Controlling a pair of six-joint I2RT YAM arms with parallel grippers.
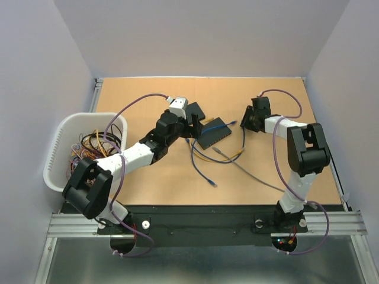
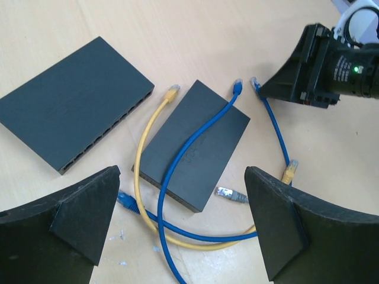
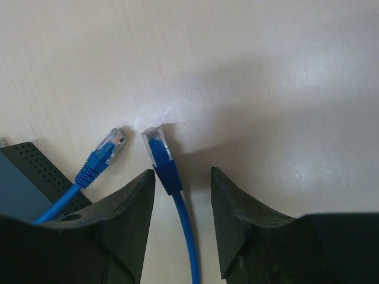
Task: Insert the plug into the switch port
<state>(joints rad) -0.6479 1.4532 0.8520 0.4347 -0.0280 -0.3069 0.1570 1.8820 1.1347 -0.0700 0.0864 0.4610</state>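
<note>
A long dark switch (image 2: 74, 112) with a row of ports along its near edge lies on the table at the left of the left wrist view. A smaller dark box (image 2: 195, 145) lies beside it, with a blue cable (image 2: 198, 133) draped over it. My right gripper (image 3: 182, 173) is open and low over the table. It straddles a blue plug (image 3: 157, 148) that lies loose between the fingers. A second blue plug (image 3: 106, 148) lies just to its left. My left gripper (image 2: 183, 231) is open and empty above the cables. From above, both grippers (image 1: 198, 121) (image 1: 249, 121) flank the smaller box (image 1: 214, 133).
A yellow cable (image 2: 142, 148), a grey plug (image 2: 231, 194) and more blue cable (image 1: 204, 171) lie loose around the box. A white basket (image 1: 59, 142) of tangled cables stands at the table's left edge. Grey walls enclose the table.
</note>
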